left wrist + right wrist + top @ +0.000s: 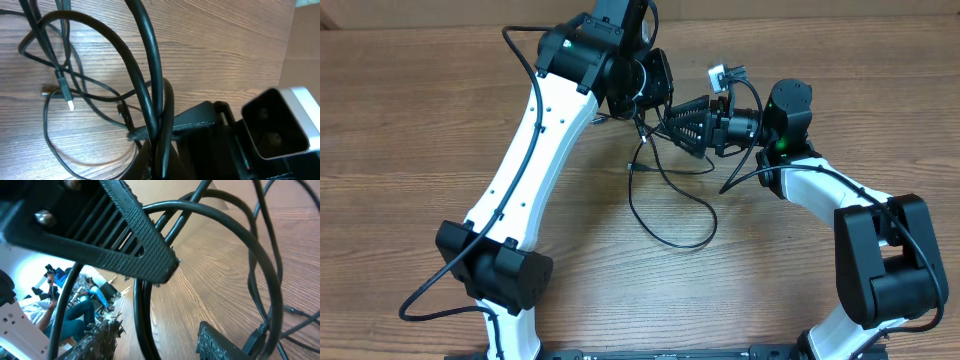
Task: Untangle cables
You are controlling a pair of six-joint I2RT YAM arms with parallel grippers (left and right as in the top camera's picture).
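Note:
A tangle of black cables [670, 205] lies on the wooden table at the centre, with a thin loop toward the front. My left gripper [646, 100] hangs over its far end and is shut on thick black cable strands [150, 85] that rise from between its fingers. My right gripper [676, 124] points left at it, almost touching. Its jaws [157, 342] are open with one thick black cable [142, 315] running between them, apart from both fingers. The left gripper's ribbed finger [125, 230] fills the top of the right wrist view. A small plug [64, 92] lies among thin strands on the table.
A grey-white wrist camera sits just behind the right gripper. The right arm's wrist camera [277, 125] is close on the right in the left wrist view. The arms' own black cables run along both arms. Bare wooden table [420, 120] surrounds the tangle.

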